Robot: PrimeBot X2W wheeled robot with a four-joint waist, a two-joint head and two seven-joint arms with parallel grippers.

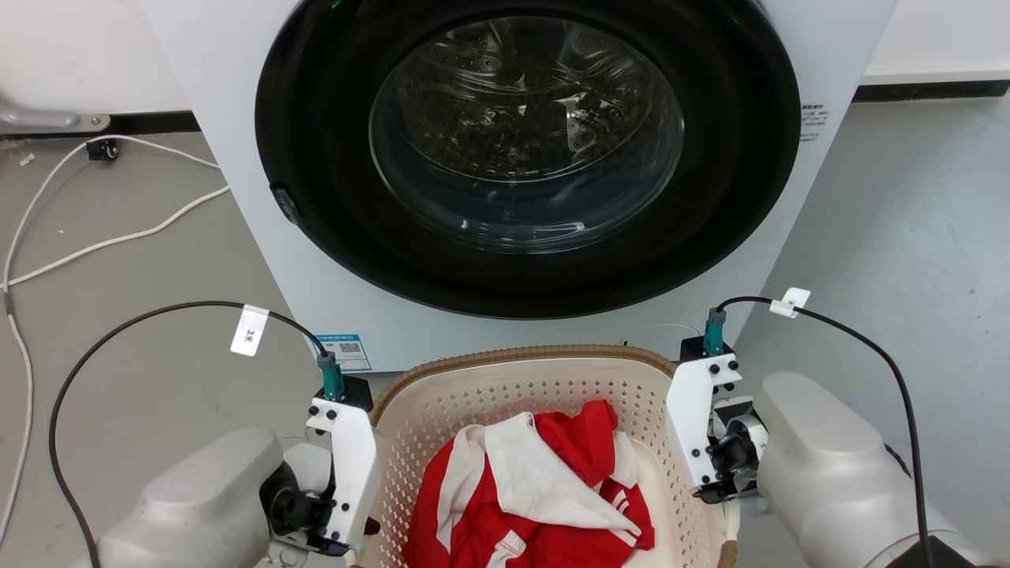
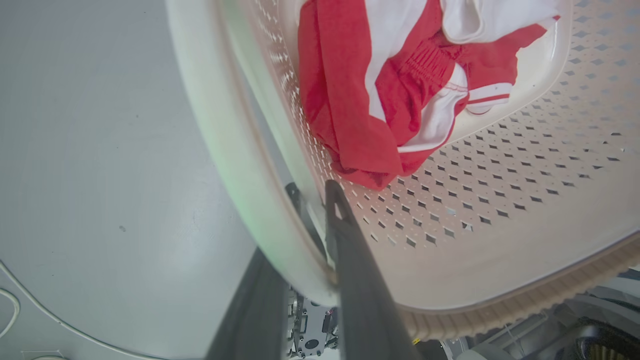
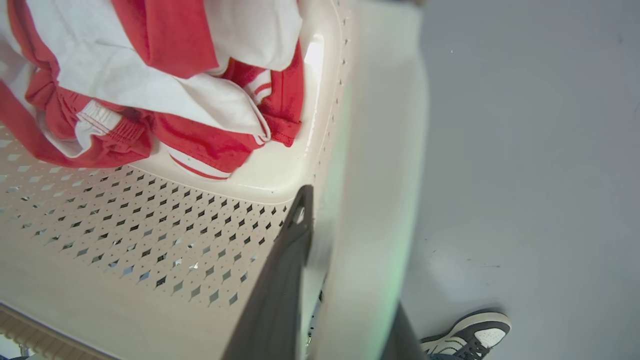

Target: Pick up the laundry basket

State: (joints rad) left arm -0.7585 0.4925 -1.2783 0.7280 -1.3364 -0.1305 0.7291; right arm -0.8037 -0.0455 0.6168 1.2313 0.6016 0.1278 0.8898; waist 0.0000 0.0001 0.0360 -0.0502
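Observation:
The laundry basket, cream perforated plastic with a brown woven rim, sits at the bottom centre of the head view, holding red and white clothes. My left wrist stands at its left side and my right wrist at its right side, fingers pointing down out of sight. In the left wrist view my left gripper straddles the basket's side wall, one finger inside and one outside under the white handle. My right gripper clamps the opposite wall the same way.
A white washing machine with a shut dark round door stands right behind the basket. White cables trail over the grey floor at the left. A person's shoe rests on the floor beside the basket's right side.

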